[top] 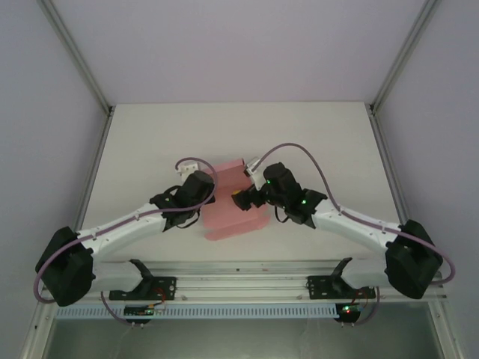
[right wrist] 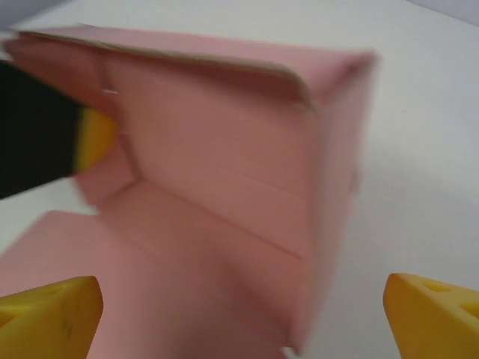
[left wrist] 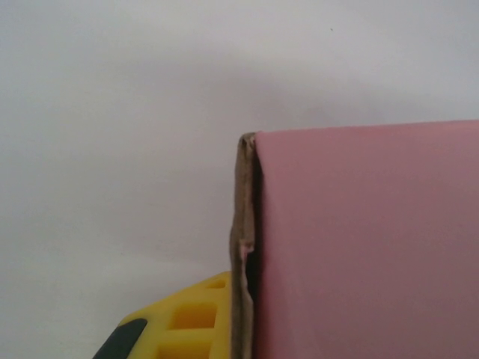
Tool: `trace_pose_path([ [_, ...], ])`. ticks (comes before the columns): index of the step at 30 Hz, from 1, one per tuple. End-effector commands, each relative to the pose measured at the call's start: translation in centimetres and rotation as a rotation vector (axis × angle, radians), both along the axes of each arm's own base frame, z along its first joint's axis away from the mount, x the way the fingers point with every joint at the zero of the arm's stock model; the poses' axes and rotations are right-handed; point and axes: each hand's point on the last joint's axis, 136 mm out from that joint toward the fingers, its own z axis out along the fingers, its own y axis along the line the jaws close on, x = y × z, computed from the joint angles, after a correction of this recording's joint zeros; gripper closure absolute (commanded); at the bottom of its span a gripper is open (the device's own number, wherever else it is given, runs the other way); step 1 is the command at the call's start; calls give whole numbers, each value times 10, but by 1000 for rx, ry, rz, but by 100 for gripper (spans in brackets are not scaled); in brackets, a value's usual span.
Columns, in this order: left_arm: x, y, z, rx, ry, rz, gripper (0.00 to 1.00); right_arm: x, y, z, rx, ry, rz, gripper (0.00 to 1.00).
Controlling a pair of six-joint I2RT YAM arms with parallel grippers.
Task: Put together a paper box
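Right end effector (right wrist: 239, 320) spread, facing paper box (right wrist: 224, 187).

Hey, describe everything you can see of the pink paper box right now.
The paper box is pale pink thin card with raw brown cut edges, half assembled: back and side walls stand upright, a top flap leans over, and one broad flap lies flat on the white table toward the arms. It sits mid-table. The left pincer appears to pinch its left wall.

A pale pink card paper box (top: 233, 217), partly folded with walls raised and one side open, lies mid-way across the table (top: 150, 134), a flap flat.
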Motion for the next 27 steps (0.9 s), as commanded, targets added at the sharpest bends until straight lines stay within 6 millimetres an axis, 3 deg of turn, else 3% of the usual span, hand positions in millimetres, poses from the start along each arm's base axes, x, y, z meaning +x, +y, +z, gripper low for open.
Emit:
trace_pose_path([
  [1, 7, -4, 23, 38, -17, -78, 100, -18, 4, 36, 150, -21, 80, 1],
  [6, 11, -4, 23, 246, 73, -344, 100, -3, -58, 43, 186, 48, -193, 1],
  [10, 6, -21, 30, 342, 131, -671, 100, 0, -120, 20, 182, 184, -418, 1],
  [16, -6, -36, 35, 611, 171, -1122, 100, -10, -192, -20, 152, 316, -647, 1],
  [18, 2, -35, 30, 750, 215, -1182, 100, -14, -204, -26, 162, 343, -680, 1],
  [22, 14, -26, 1, 992, 458, -1282, 100, -21, -212, -34, 189, 381, -696, 1],
  [27, 33, -41, -27, 1048, 635, -1338, 100, -27, -217, -45, 170, 421, -708, 1],
])
